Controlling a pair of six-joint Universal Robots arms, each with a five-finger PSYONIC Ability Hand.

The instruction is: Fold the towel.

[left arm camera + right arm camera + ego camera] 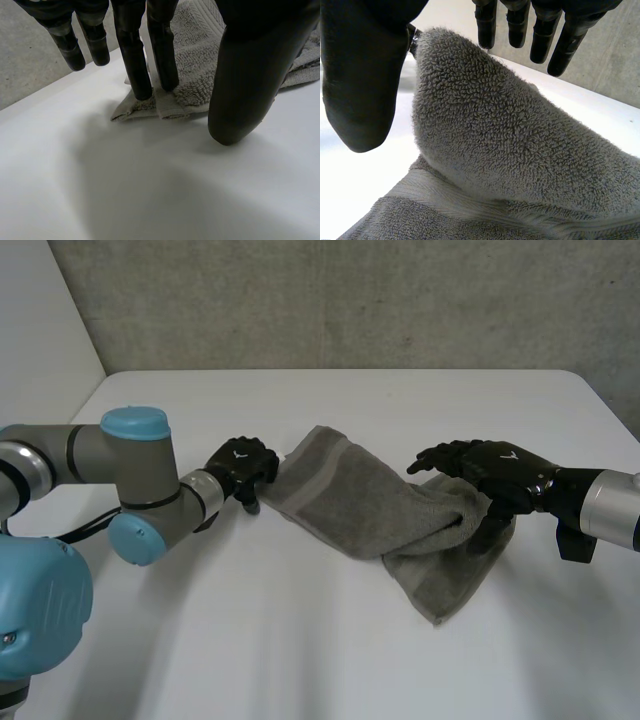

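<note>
The towel [360,505] is laid slantwise across the middle of the white surface [300,650], between the two hands, and no finished fold is seen in it. The end by the left hand [240,466] is spread flat in one layer. A corner there is pressed onto the surface by straight fingertips [142,85], while the thumb [240,100] is set on the bare surface just beside the cloth's edge, so this hand is released and nothing is pinched by it.

At the other end the cloth is gathered into a raised hump under the right hand [495,472]. In the right wrist view the hump is seen pushed up between that hand's thumb and its fingers [540,35], which are held straight and clear of the pile. The hand is judged released, with the cloth resting against it and not gripped. One corner lies flat on the surface, nearer the robot.

The task is judged barely begun: at most a first fold is being set up. The gathered end is yet to be carried over, laid on the pinned end and smoothed, and any further folds are left to do
</note>
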